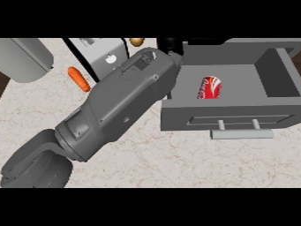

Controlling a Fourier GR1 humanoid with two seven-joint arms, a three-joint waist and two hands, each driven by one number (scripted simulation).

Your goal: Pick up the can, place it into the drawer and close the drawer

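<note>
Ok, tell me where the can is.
In the head view the can lies on its side inside the open drawer, at the view's right, near the drawer's left wall, just right of the grey forearm.

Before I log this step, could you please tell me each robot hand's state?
Left robot hand: mostly hidden behind its forearm near the drawer; cannot be told.
Right robot hand: not in view.

My forearm (pixel 123 103) is plain grey, and the little of my hand (pixel 169 44) that shows beyond it is black. The drawer (pixel 231 117) is grey all over, handle included. Inside the drawer lies the can (pixel 210 87), red with white lettering. Left of the drawer, past my forearm, a carrot (pixel 79 78) is orange. The counter (pixel 198 163) under the drawer is pale marble with faint brownish veins.
</note>
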